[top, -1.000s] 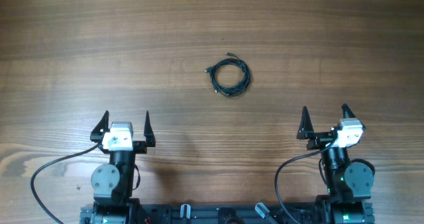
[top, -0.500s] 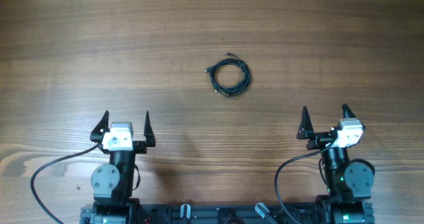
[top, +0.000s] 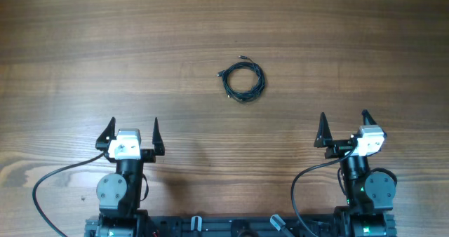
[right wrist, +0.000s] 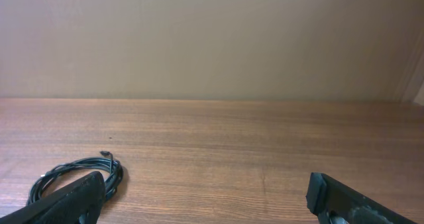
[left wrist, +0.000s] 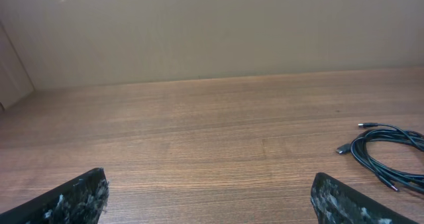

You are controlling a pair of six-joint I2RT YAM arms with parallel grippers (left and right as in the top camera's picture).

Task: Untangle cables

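Tabletop (top: pixel 84 55) of brown wood grain filled the overhead view, with a plain beige wall (left wrist: pixel 212 32) rising behind its far edge in both wrist views. The left arm (top: pixel 116 188) and the right arm (top: pixel 368 188) sat at the near edge, well apart from each other, each with a thick black wire looping out beside its base. The left tool (top: pixel 133 125) stood wide open and held nothing, its two dark fingers (left wrist: pixel 73 197) showing only at the bottom corners of its own camera. The right tool (top: pixel 344 116) was likewise spread wide and empty, pointing toward the far side.

The cables (top: pixel 243 80) lay as one small, loose black coil on the tabletop, far of both tools and roughly midway between them, slightly nearer the right one, touching neither. Two small plug ends poked out of the coil on its far and left sides. The left wrist camera caught the coil at its right edge (left wrist: pixel 387 151), the right wrist camera at its lower left (right wrist: pixel 79 171).
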